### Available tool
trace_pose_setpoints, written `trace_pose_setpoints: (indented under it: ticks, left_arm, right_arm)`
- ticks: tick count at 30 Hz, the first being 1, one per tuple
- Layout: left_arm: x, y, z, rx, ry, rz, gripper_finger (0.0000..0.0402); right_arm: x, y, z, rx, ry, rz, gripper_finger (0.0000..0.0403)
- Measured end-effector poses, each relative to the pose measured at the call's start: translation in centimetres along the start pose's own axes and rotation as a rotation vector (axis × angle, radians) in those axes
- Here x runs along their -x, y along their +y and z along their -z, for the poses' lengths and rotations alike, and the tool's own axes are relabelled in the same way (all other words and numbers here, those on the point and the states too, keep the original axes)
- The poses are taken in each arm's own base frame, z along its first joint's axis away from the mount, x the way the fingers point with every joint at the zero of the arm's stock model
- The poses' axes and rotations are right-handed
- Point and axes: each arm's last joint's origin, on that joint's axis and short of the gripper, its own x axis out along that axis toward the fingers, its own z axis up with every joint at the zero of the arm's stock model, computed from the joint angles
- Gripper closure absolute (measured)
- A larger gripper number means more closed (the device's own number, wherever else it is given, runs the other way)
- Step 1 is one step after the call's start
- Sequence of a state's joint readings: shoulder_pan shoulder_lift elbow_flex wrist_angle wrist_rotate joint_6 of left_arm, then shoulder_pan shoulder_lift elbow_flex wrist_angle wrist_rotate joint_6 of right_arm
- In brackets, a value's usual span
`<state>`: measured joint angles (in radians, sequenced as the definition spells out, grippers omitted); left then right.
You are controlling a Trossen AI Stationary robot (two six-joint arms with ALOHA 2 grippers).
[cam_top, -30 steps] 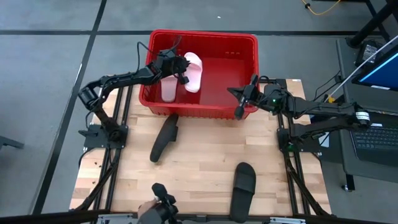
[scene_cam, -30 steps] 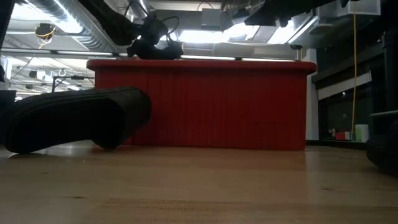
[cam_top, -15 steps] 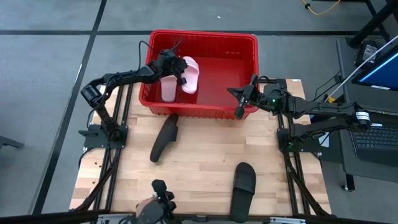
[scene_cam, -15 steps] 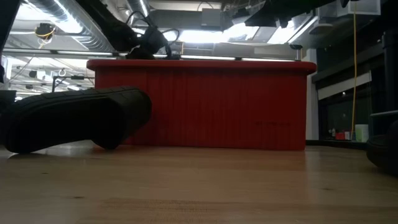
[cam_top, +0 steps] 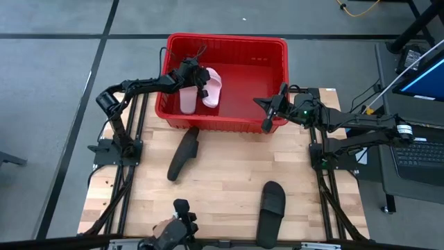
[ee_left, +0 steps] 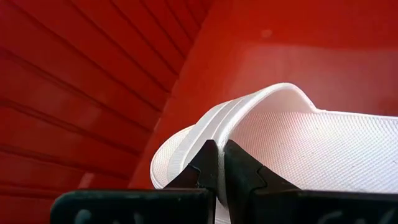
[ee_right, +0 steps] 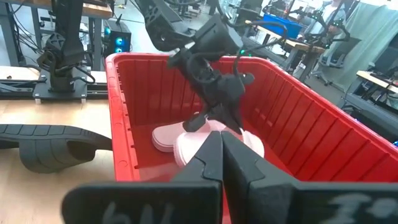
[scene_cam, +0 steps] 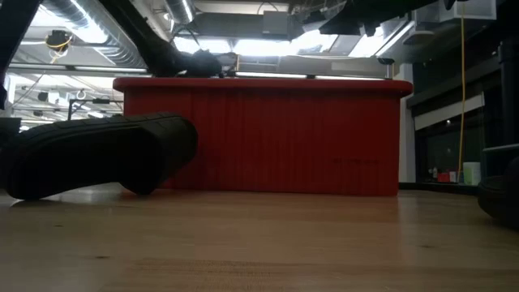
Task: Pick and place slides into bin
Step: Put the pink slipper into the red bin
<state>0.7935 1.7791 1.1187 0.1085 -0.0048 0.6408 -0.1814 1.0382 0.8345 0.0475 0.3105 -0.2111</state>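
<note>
The red bin (cam_top: 263, 55) is sitting at the table's far edge, with the left gripper (cam_top: 201, 78) reaching down inside it. Its fingers (ee_left: 205, 163) are pinching shut on the strap edge of a pink slide (cam_top: 214, 83), which is leaning over a second pink slide (cam_top: 187, 98) just beside it. The right gripper (cam_top: 267, 118) is hanging closed and empty at the bin's near wall. Two black slides (cam_top: 183, 153) (cam_top: 270, 212) are lying on the table (cam_top: 222, 180), well apart from both grippers.
</note>
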Motion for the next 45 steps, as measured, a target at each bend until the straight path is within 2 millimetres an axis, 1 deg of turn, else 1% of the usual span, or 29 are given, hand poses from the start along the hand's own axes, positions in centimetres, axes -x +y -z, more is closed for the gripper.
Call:
trace_pose_setpoints:
  ticks: [5, 11, 17, 23, 29, 36, 45]
  left_arm:
    - [-0.8, -0.3, 0.5, 0.008, 0.013, 0.007, 0.0398]
    - [-1.0, -0.2, 0.7, 0.004, 0.015, 0.0, 0.0398]
    - [-0.9, 0.0, 1.2, 0.011, 0.038, 0.014, 0.0398]
    - [-0.9, -0.3, 1.7, 0.011, 0.085, 0.053, 0.0398]
    - [-0.9, -0.2, 1.9, 0.008, 0.125, 0.02, 0.0398]
    - [-0.9, -0.3, 1.9, 0.008, 0.128, 0.035, 0.0398]
    - [-0.8, -0.5, 2.3, 0.009, 0.186, 0.029, 0.0398]
  right_arm:
    - [0.0, 0.0, 0.0, 0.0, 0.0, 0.001, 0.04]
    - [0.0, 0.0, 0.0, -0.02, 0.0, 0.001, 0.04]
    - [0.0, 0.0, 0.0, -0.023, 0.001, 0.0, 0.04]
    - [0.0, 0.0, 0.0, -0.021, 0.001, 0.001, 0.04]
    - [0.0, 0.0, 0.0, -0.021, 0.001, 0.0, 0.04]
    - [0.0, 0.0, 0.0, -0.019, 0.001, 0.0, 0.04]
    - [0.0, 0.0, 0.0, -0.015, 0.002, 0.0, 0.04]
